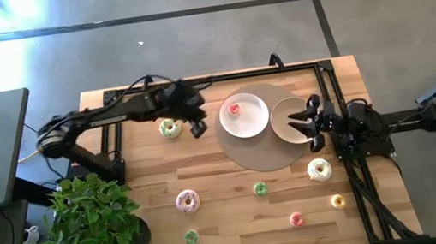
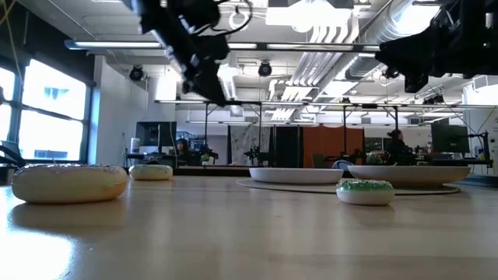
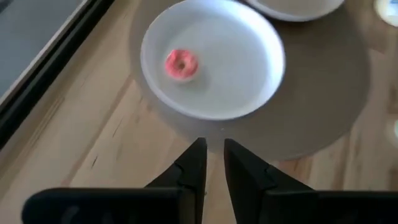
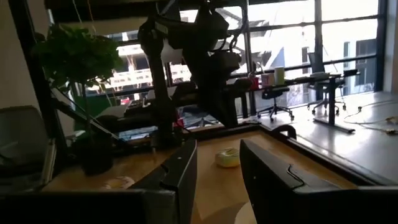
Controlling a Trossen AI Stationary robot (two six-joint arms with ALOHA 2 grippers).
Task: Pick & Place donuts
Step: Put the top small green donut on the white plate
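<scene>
A small red-iced donut [image 3: 181,64] lies on the left white plate [image 1: 254,121], also seen from above as a donut [image 1: 234,109]. My left gripper [image 3: 213,155] hovers just off that plate's left rim, above the beige mat's edge, fingers a narrow gap apart and empty. My right gripper [image 4: 217,168] is open and empty, held level over the second white plate [image 1: 285,119] and pointing toward the table's left. The other donuts rest flat on the wood: green-white [image 1: 170,128], large pink [image 1: 187,201], small green [image 1: 260,188], green [image 1: 192,237], red [image 1: 297,219], yellow [image 1: 338,201], large white [image 1: 319,169].
Both plates sit on a round beige mat [image 1: 271,156]. A potted plant [image 1: 94,218] stands at the table's near left corner. A dark frame rail [image 1: 330,88] runs along the table's edges. Bare wood lies between the mat and the near donuts.
</scene>
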